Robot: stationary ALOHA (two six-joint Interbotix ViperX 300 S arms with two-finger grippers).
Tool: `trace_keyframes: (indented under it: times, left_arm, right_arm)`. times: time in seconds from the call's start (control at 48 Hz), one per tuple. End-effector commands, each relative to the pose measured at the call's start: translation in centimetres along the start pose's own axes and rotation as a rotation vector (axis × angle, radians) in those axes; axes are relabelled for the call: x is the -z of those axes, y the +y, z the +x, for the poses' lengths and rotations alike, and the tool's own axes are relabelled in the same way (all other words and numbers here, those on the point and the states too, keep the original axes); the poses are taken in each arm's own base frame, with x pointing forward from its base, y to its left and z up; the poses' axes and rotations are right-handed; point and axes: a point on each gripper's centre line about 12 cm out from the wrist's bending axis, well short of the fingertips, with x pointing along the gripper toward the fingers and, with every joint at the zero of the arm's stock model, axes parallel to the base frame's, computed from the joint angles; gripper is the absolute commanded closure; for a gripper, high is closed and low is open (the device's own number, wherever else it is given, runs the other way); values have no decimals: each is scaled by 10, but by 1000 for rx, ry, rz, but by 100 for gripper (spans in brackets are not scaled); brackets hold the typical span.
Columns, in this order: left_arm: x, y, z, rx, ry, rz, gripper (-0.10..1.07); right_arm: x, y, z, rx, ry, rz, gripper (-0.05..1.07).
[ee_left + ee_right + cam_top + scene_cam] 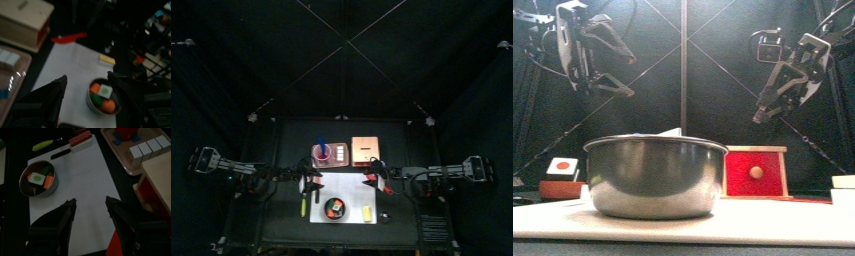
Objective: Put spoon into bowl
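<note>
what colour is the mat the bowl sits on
White; the mat under the bowl shows best in the right wrist view.

Black curtains (pixel 251 50) enclose a small black table (pixel 271 225) in dim light.

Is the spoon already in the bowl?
No. In the right wrist view the spoon lies off the white mat's edge, apart from the bowl, which holds only coloured blocks.

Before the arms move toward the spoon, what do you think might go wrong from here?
The spoon lies flat off the white mat's edge, so the open left fingers may slip off it. The bowl already holds blocks, so the spoon might tip out. A red tool lies nearby and could be grabbed instead.
</note>
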Motion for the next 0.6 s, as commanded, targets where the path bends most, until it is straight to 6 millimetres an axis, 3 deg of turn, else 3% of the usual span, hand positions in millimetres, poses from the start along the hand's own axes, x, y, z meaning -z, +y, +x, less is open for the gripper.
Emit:
trace_keyframes:
  times: [0.0,0.271,0.583]
  left_arm:
    - [-5,-15,4,36,123,-20,0]
    - [24,-25,11,32,451,-179,0]
    - [70,-33,18,-201,676,-486,0]
  right_arm:
    - [-4,2,-1,-6,-19,-1,17]
    - [4,0,4,3,15,0,17]
    - [11,-3,14,16,50,-8,17]
